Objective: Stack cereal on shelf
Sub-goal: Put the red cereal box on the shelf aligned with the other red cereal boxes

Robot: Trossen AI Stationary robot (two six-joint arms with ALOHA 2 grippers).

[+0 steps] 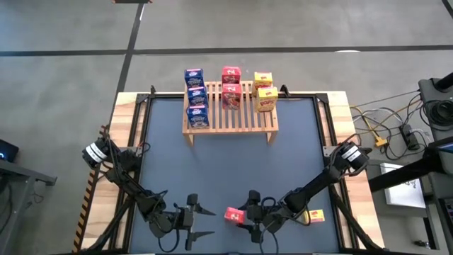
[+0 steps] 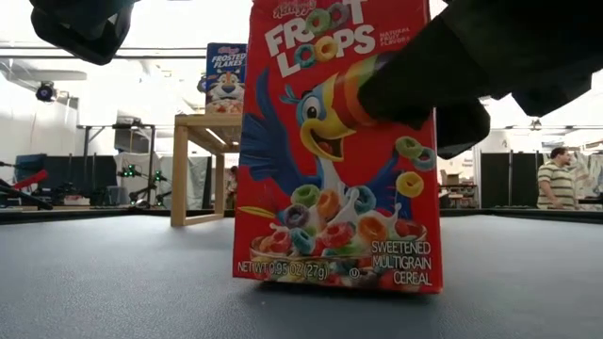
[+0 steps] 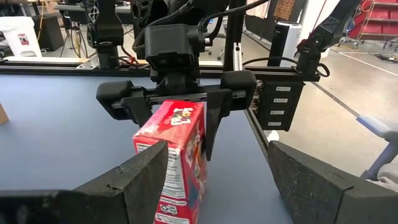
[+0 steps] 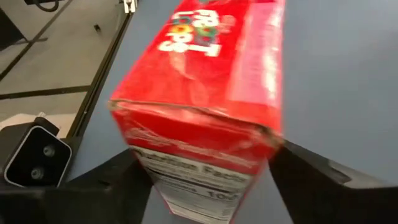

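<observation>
One red cereal box (image 1: 234, 215) stands upright on the dark table (image 1: 226, 163) near its front edge, long axis vertical, printed front facing the low camera. The right gripper (image 1: 249, 218) is closing on it, one finger (image 3: 216, 118) on each narrow side near the top. The left gripper (image 1: 200, 219) waits just beside it, fingers spread and holding nothing. A yellow box (image 1: 314, 215) lies flat by the right arm, close to the table's right front corner. Open tabletop separates the front edge from the wooden shelf (image 1: 230, 117) at the back. On its slats sit three blue boxes (image 1: 196, 98), two red boxes (image 1: 231, 86) and two yellow boxes (image 1: 265, 92), in three columns running front to back.
</observation>
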